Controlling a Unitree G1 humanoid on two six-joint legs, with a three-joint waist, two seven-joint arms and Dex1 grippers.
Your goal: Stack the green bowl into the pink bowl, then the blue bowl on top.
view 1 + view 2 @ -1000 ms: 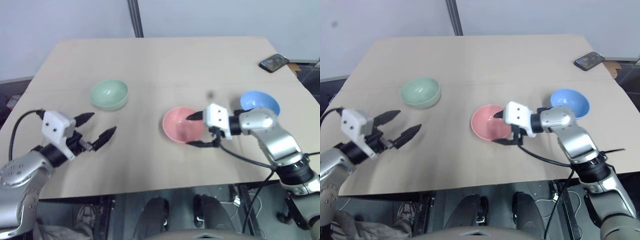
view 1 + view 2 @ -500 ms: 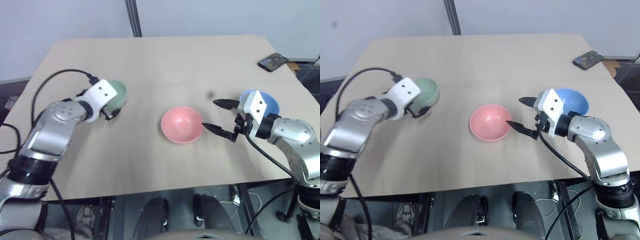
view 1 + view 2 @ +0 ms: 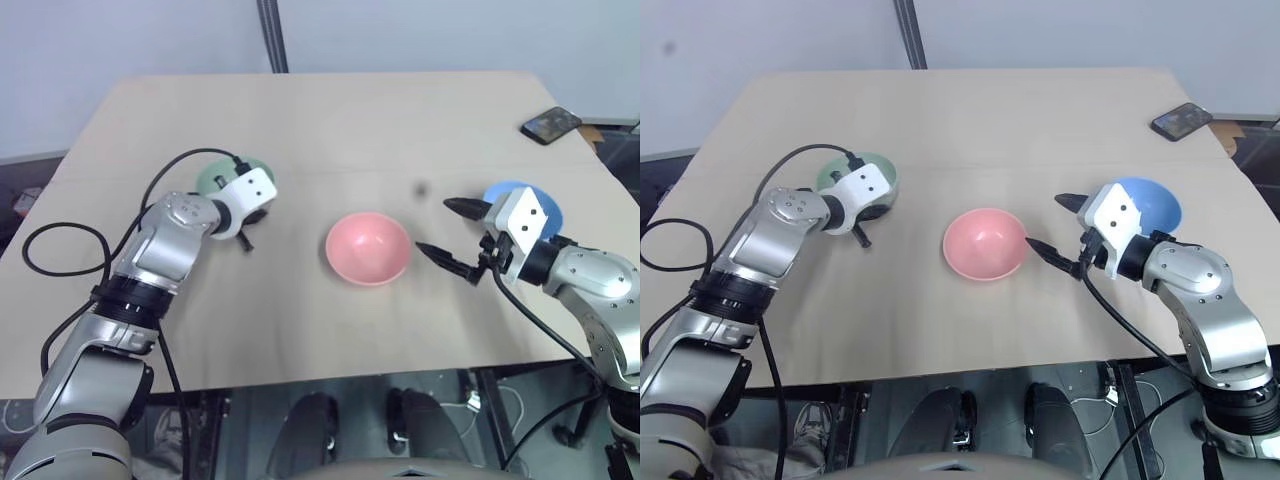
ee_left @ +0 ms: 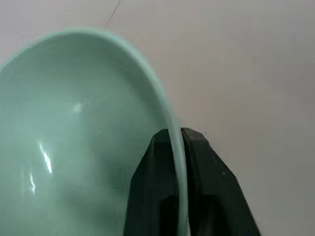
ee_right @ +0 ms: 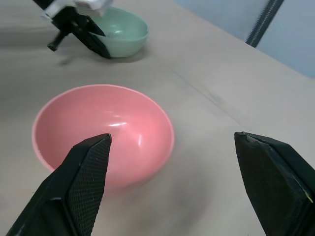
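Silver arms, black cables, white wrist blocks, black-fingered left hand (image 4: 176,147).

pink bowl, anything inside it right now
Nothing: the pink bowl holds only its bare, glossy inner wall and bottom, seen from above and from the right wrist. The table under the bowl is covered by the bowl itself.

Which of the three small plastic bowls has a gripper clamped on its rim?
The pale mint-green bowl: the left gripper pinches its rim. The pink and blue bowls sit untouched.
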